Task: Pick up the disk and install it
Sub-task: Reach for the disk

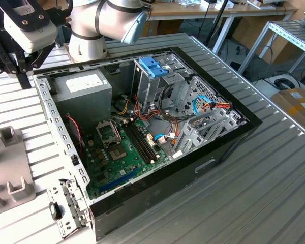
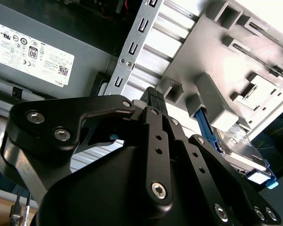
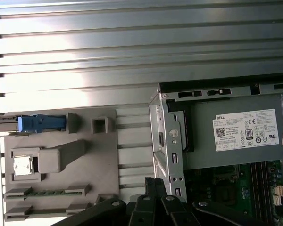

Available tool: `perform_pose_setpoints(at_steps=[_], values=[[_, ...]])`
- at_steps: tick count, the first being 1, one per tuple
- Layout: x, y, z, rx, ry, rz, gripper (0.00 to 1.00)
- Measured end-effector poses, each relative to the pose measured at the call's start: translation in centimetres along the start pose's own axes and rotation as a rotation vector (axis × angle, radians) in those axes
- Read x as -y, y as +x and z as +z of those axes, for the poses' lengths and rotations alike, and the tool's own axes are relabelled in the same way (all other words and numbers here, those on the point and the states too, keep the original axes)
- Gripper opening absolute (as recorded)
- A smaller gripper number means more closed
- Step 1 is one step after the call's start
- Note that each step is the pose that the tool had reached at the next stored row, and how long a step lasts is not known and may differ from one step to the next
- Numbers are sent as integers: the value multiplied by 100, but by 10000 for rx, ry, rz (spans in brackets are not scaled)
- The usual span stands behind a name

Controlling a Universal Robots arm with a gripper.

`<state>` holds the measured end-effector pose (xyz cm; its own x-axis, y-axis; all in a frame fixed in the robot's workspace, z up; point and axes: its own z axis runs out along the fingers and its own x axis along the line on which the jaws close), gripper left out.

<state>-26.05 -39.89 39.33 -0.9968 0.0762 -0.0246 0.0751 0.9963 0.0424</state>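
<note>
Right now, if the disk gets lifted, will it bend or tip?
Probably stiff and heavyish: the disk looks like a flat metal slab. Its blue rail looks plastic, so may flex. Standing on edge in the grey holder, it could tip.

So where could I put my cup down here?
Free: the ribbed table on the exterior view's right of the open computer case, along its black side wall. Crowded: inside the case, and the grey fixture on the exterior view's left.
</note>
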Motion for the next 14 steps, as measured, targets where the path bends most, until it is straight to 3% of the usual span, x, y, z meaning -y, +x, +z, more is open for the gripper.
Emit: perform_pose_setpoints(at_steps=[14], values=[[3, 34, -1, 0, 0, 0, 11]])
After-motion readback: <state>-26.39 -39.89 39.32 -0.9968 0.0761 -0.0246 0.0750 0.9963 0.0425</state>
